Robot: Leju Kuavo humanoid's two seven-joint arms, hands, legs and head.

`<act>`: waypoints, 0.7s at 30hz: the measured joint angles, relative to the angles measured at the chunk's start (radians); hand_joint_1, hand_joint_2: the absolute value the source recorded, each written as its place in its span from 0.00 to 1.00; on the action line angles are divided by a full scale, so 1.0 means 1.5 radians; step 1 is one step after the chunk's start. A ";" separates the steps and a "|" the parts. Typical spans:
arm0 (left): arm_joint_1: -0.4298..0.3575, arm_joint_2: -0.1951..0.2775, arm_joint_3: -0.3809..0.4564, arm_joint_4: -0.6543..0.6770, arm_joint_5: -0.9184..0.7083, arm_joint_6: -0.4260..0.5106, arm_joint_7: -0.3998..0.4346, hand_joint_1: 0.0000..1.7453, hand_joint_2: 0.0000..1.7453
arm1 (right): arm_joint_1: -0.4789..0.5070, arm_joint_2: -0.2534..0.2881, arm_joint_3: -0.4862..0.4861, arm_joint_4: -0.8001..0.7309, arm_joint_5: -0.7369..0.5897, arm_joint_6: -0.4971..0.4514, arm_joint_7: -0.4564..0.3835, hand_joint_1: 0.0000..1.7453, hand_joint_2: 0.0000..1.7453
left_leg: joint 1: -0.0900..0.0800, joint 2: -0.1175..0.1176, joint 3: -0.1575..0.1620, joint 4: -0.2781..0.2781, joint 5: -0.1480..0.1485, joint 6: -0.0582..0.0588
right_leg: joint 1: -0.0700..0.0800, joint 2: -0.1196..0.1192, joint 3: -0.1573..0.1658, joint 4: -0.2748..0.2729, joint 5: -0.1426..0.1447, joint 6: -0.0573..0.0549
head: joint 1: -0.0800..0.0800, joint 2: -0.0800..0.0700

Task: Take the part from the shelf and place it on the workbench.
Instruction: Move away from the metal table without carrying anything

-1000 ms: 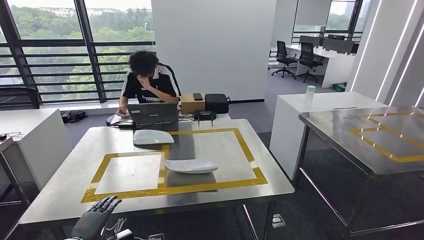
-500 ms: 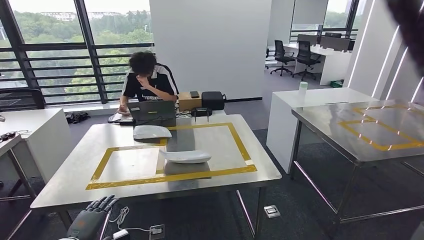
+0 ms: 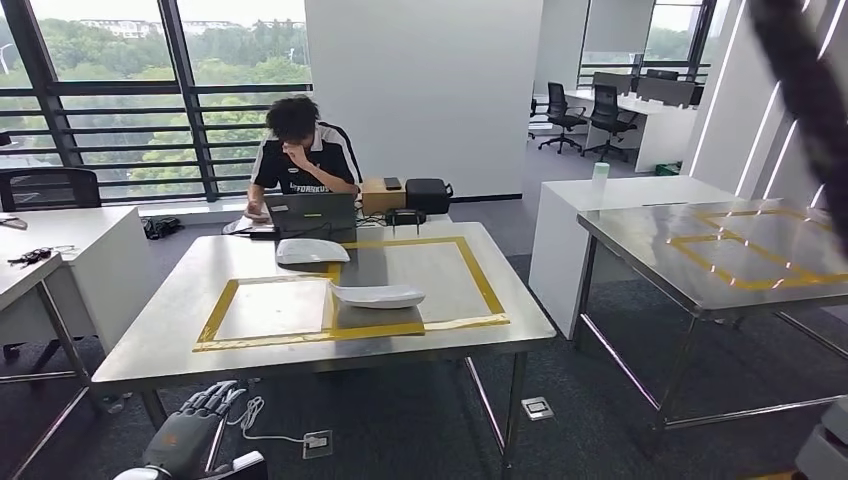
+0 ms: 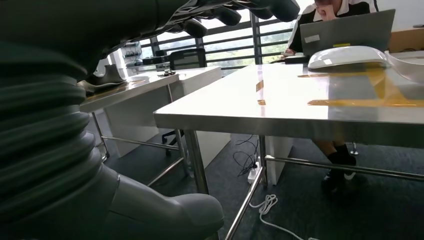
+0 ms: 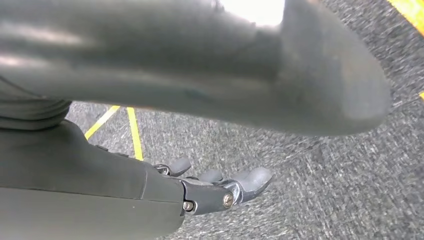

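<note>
Since the earlier frames the whole head view has shifted: the table sits smaller and higher, more grey carpet shows ahead, so the camera has moved, not the things; both white pieces lie as they did against the tape. Dark fingers (image 3: 215, 395) of the left hand (image 3: 185, 432) are spread apart with nothing in them, in front of the near left corner of the table. From the left wrist view the same hand (image 4: 75, 125) sits above the tabletop edge, fingers extended and empty. Right hand (image 5: 150, 195), seen from its wrist, points down over the grey carpet floor (image 5: 325, 190) marked with yellow lines; its fingers (image 5: 250, 181) are extended, slightly apart, holding nothing. Further out, the stainless steel workbench with yellow tape rectangles (image 3: 160, 335) carries two pieces: a shallow white curved shell part (image 3: 377, 295) on the strip between the two taped rectangles, near the front tape line, and a second white domed part (image 3: 312, 251) nearer the far edge, just in front of a grey laptop (image 3: 311, 213). Behind the laptop a person in a dark shirt (image 3: 305, 160) sits, one hand raised to the face. To the right, well apart, stands a second steel table with yellow tape (image 3: 640, 240).
</note>
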 joint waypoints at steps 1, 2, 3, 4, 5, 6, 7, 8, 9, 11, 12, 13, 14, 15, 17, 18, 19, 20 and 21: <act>0.001 0.000 0.000 0.000 0.000 0.002 0.001 0.00 1.00 | 0.000 0.001 0.000 0.000 0.000 0.000 -0.001 0.00 0.00 | 0.000 0.000 -0.003 0.000 0.005 -0.005 | 0.002 0.001 0.013 -0.023 -0.008 -0.005 | 0.000 0.000; 0.002 0.000 0.000 0.001 0.001 0.005 0.001 0.00 1.00 | 0.000 0.002 0.000 0.000 0.000 0.000 -0.003 0.00 0.00 | 0.000 0.000 -0.003 -0.001 0.011 -0.010 | 0.005 0.002 0.016 -0.032 -0.010 -0.011 | 0.000 0.000; 0.004 0.001 0.000 0.001 0.002 0.008 0.002 0.00 1.00 | 0.001 0.002 0.000 0.000 0.001 0.000 -0.004 0.00 0.00 | 0.001 0.000 -0.003 -0.004 0.016 -0.015 | 0.005 0.002 0.012 -0.031 -0.005 -0.018 | -0.001 0.000; 0.007 0.002 0.000 0.001 0.004 0.010 0.002 0.00 1.00 | 0.001 0.003 0.000 0.000 0.002 0.000 -0.005 0.00 0.00 | 0.003 -0.001 -0.006 -0.002 0.014 -0.019 | 0.005 0.001 0.009 -0.033 0.001 -0.024 | -0.001 0.000; 0.011 0.005 0.000 0.002 0.005 0.012 0.002 0.00 1.00 | 0.002 0.004 0.000 0.000 0.003 0.000 -0.006 0.00 0.00 | 0.004 -0.002 -0.011 0.006 0.001 -0.022 | 0.005 0.000 0.004 -0.035 0.008 -0.030 | -0.001 0.000; 0.015 0.008 0.000 0.002 0.007 0.014 0.002 0.00 1.00 | 0.002 0.004 0.000 0.000 0.004 0.000 -0.007 0.00 0.00 | 0.004 -0.003 -0.020 0.028 -0.025 -0.024 | 0.005 -0.001 -0.002 -0.036 0.016 -0.035 | -0.001 0.000; 0.018 0.010 0.000 0.003 0.007 0.014 0.002 0.00 1.00 | 0.002 0.004 0.000 0.000 0.004 0.000 -0.007 0.00 0.00 | 0.004 -0.004 -0.030 0.062 -0.059 -0.025 | 0.005 -0.001 -0.009 -0.037 0.024 -0.038 | -0.002 0.000; 0.020 0.012 0.000 0.003 0.008 0.015 0.001 0.00 1.00 | 0.002 0.004 0.000 0.000 0.005 0.000 -0.007 0.00 0.00 | 0.004 -0.004 -0.040 0.103 -0.091 -0.026 | 0.007 -0.001 -0.018 -0.037 0.031 -0.040 | -0.002 0.000; 0.023 0.014 0.000 0.004 0.009 0.015 0.000 0.00 1.00 | 0.003 0.004 0.000 0.000 0.005 0.000 -0.008 0.00 0.00 | 0.004 -0.005 -0.047 0.143 -0.111 -0.026 | 0.009 -0.002 -0.028 -0.036 0.039 -0.042 | -0.002 0.000; 0.029 0.017 0.000 0.004 0.010 0.015 -0.003 0.00 1.00 | 0.003 0.004 0.000 0.000 0.006 -0.001 -0.011 0.00 0.00 | 0.003 -0.005 -0.037 0.177 -0.106 -0.024 | 0.013 -0.002 -0.048 -0.035 0.054 -0.043 | -0.002 0.000; 0.032 0.018 0.000 0.005 0.011 0.015 -0.005 0.00 1.00 | 0.003 0.004 0.000 0.000 0.008 -0.001 -0.013 0.00 0.00 | 0.002 -0.005 -0.017 0.163 -0.090 -0.020 | 0.014 -0.002 -0.058 -0.035 0.061 -0.043 | -0.002 0.000; 0.033 0.020 0.000 0.005 0.011 0.015 -0.007 0.00 1.00 | 0.003 0.004 0.000 0.000 0.009 -0.001 -0.015 0.00 0.00 | -0.001 -0.005 0.013 0.129 -0.078 -0.015 | 0.016 -0.002 -0.067 -0.034 0.068 -0.042 | -0.002 0.000; 0.034 0.021 0.000 0.003 0.011 0.015 -0.009 0.00 1.00 | 0.003 0.005 0.000 0.000 0.010 -0.001 -0.016 0.00 0.00 | -0.005 -0.005 0.049 0.083 -0.078 -0.009 | 0.018 -0.002 -0.075 -0.033 0.075 -0.041 | -0.002 0.000; 0.034 0.023 0.000 0.001 0.012 0.016 -0.010 0.00 1.00 | 0.003 0.006 0.000 0.000 0.010 -0.001 -0.017 0.00 0.00 | -0.008 -0.004 0.078 0.044 -0.082 -0.004 | 0.018 -0.002 -0.081 -0.032 0.081 -0.039 | -0.001 0.000; 0.034 0.025 0.001 -0.002 0.014 0.018 -0.011 0.00 1.00 | 0.003 0.007 0.000 0.000 0.012 -0.001 -0.018 0.00 0.00 | -0.013 -0.003 0.104 -0.002 -0.094 0.002 | 0.017 -0.004 -0.084 -0.033 0.092 -0.032 | -0.002 0.000; 0.034 0.026 0.001 -0.003 0.015 0.018 -0.011 0.00 1.00 | 0.004 0.007 0.001 0.000 0.013 -0.001 -0.018 0.00 0.00 | -0.014 -0.002 0.100 -0.005 -0.090 0.004 | 0.017 -0.004 -0.083 -0.035 0.098 -0.028 | -0.002 0.000; 0.034 0.027 0.001 -0.003 0.017 0.019 -0.010 0.00 1.00 | 0.004 0.007 0.001 0.000 0.014 -0.001 -0.017 0.00 0.00 | -0.013 -0.001 0.098 -0.009 -0.083 0.008 | 0.015 -0.003 -0.084 -0.034 0.098 -0.024 | -0.003 0.000; 0.034 0.027 0.001 -0.003 0.018 0.019 -0.010 0.00 1.00 | 0.004 0.008 0.002 0.000 0.016 0.000 -0.016 0.00 0.00 | -0.012 0.000 0.095 -0.011 -0.076 0.012 | 0.014 -0.002 -0.088 -0.026 0.087 -0.019 | -0.003 0.000; 0.035 0.027 0.001 -0.004 0.020 0.019 -0.010 0.00 1.00 | 0.004 0.008 0.003 0.001 0.017 0.001 -0.015 0.00 0.00 | -0.011 0.001 0.090 -0.014 -0.068 0.016 | 0.013 -0.001 -0.094 -0.007 0.065 -0.015 | -0.003 0.000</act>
